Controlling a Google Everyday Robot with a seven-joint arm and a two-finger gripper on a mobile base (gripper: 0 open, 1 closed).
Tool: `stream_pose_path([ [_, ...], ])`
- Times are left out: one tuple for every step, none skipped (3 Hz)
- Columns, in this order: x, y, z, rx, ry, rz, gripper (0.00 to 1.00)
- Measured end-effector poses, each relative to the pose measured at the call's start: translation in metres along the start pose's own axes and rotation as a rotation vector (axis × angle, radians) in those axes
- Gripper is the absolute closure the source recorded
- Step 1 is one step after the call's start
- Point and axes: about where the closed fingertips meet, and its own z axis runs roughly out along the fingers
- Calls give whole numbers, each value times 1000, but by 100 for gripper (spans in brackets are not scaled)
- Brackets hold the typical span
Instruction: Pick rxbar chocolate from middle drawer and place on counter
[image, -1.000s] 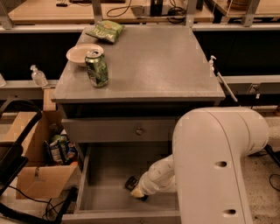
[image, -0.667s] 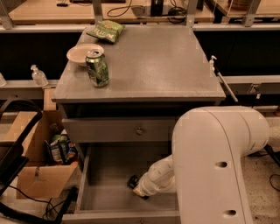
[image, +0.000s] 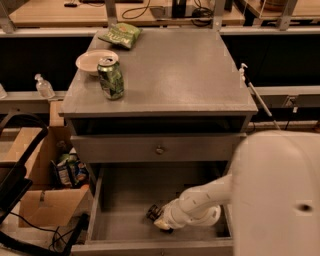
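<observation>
Down inside the middle drawer (image: 125, 195), close to its front wall and about midway along it, the gripper (image: 158, 218) sits low over the grey floor at the end of the white arm, which reaches in from the drawer's right side. Pressed against its tip is a small dark shape that I take to be the rxbar chocolate (image: 152, 212). It is black, flat and short, lying on or just off the drawer floor, and the gripper hides most of it. No lettering can be made out, and I cannot tell whether the gripper has closed on the bar or is only poised around it.

This looks like the pick step: reach done, grasp either being made or just made, and nothing carried out of the drawer yet. Roughly the first half of the job, by my reckoning.

The next move calls for a sure hold on a thin, slippery wrapper. Then comes a straight lift high enough to clear the drawer's front wall and the closed drawer front (image: 159, 149) directly above the drawer's back. After that the arm has to travel up and over to the counter (image: 180, 75) above the drawer.

The counter's left part, above the drawer's left side, carries a green soda can (image: 111, 78), a pale bowl (image: 92, 61) and a chip bag (image: 121, 35), so its middle and right look like the better spot to set the bar down.
</observation>
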Motion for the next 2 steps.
stream_pose_path([
  [2, 8, -65, -10, -71, -19, 100],
  [-11, -28, -150, 48, -163, -20, 100],
])
